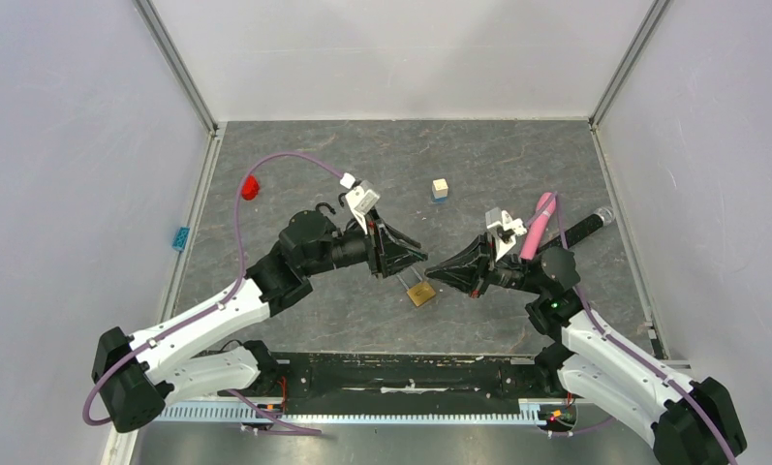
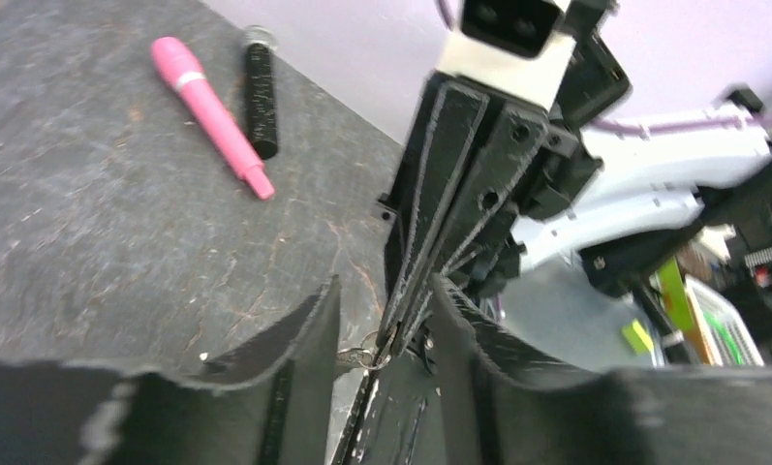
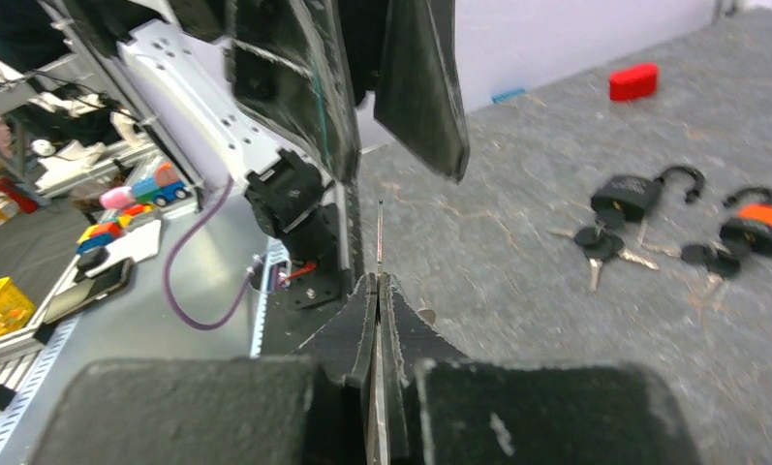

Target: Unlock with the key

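A brass padlock (image 1: 420,293) lies on the grey table just in front of both grippers. My right gripper (image 1: 431,274) is shut on a thin metal key (image 3: 379,235), which sticks out edge-on past its closed fingertips (image 3: 387,291). In the left wrist view the key's ring (image 2: 366,356) hangs at the right gripper's tip. My left gripper (image 1: 413,263) is open, its two fingers (image 2: 304,334) standing on either side of the right gripper's tip without gripping anything. The brass padlock does not show in either wrist view.
A black padlock with keys (image 3: 622,200) and an orange-topped padlock (image 3: 756,227) lie beyond the left gripper, mostly hidden under the left arm from above. A pink marker (image 1: 539,225), a black cylinder (image 1: 587,226), a small cube (image 1: 441,188) and a red object (image 1: 250,187) lie around.
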`<state>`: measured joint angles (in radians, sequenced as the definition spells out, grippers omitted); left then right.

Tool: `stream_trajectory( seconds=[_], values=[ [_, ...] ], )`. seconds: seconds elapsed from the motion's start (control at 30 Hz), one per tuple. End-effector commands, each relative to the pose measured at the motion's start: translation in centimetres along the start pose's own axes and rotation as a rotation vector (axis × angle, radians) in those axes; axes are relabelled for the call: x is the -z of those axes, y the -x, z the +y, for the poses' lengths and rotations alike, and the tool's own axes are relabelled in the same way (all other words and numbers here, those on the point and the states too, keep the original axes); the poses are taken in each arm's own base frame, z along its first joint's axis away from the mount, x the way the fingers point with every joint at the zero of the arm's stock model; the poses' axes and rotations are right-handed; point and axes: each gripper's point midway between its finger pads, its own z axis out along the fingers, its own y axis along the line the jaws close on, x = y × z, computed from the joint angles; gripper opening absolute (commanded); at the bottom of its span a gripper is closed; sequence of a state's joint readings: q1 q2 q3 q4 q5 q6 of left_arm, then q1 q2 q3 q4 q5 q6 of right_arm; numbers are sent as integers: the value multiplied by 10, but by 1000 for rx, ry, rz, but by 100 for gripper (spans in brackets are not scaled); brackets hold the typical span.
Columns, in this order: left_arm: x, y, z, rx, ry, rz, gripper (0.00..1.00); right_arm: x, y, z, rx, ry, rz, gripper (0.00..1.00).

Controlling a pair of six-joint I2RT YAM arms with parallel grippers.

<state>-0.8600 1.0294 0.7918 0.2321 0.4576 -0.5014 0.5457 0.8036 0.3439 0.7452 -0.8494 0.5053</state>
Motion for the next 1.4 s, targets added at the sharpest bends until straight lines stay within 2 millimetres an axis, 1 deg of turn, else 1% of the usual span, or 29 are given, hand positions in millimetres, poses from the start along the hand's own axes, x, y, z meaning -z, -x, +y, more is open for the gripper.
stream_trajectory(
  seconds=[0.0, 0.1, 0.13, 0.2, 0.23, 0.3, 0.47, 0.5, 0.53, 0.63, 0.73, 0.83, 0.93, 1.0, 1.1, 1.23, 1.37],
  values=[
    [10, 20, 31, 68, 225, -107, 54, 4, -4, -29, 7, -155, 26, 0],
    [20, 15, 62, 160, 417, -124, 67, 14, -16, -47, -21, -257, 42, 0],
    [25, 9, 75, 194, 500, -111, 69, 18, -20, -53, -27, -291, 42, 0],
    [33, -4, 94, 262, 634, -74, 77, 26, -27, -62, -36, -347, 45, 0],
    [35, -12, 102, 297, 689, -47, 83, 30, -30, -66, -41, -375, 44, 0],
    [39, -27, 113, 363, 780, 12, 89, 37, -35, -75, -44, -430, 43, 0],
    [40, -68, 132, 518, 964, 177, 94, 59, -47, -99, -33, -592, 58, 0],
    [39, -76, 135, 541, 995, 217, 98, 64, -49, -103, -30, -624, 63, 0],
    [38, -83, 137, 560, 1018, 250, 99, 69, -52, -108, -22, -654, 67, 0],
    [30, -107, 145, 621, 1080, 361, 100, 80, -61, -115, -15, -719, 78, 0],
    [19, -132, 152, 680, 1114, 463, 100, 86, -69, -116, -20, -738, 81, 0],
    [6, -156, 158, 739, 1133, 560, 100, 89, -73, -114, -23, -736, 76, 0],
    [0, -180, 164, 800, 1173, 634, 100, 90, -77, -111, -24, -726, 77, 0],
    [-3, -191, 168, 829, 1200, 648, 100, 90, -80, -110, -28, -717, 82, 0],
    [-6, -202, 173, 870, 1234, 645, 100, 90, -85, -108, -34, -707, 91, 0],
    [-11, -212, 175, 908, 1265, 646, 100, 89, -87, -106, -35, -691, 89, 0],
    [-20, -214, 174, 934, 1262, 624, 100, 88, -89, -103, -41, -675, 83, 0]
  ],
)
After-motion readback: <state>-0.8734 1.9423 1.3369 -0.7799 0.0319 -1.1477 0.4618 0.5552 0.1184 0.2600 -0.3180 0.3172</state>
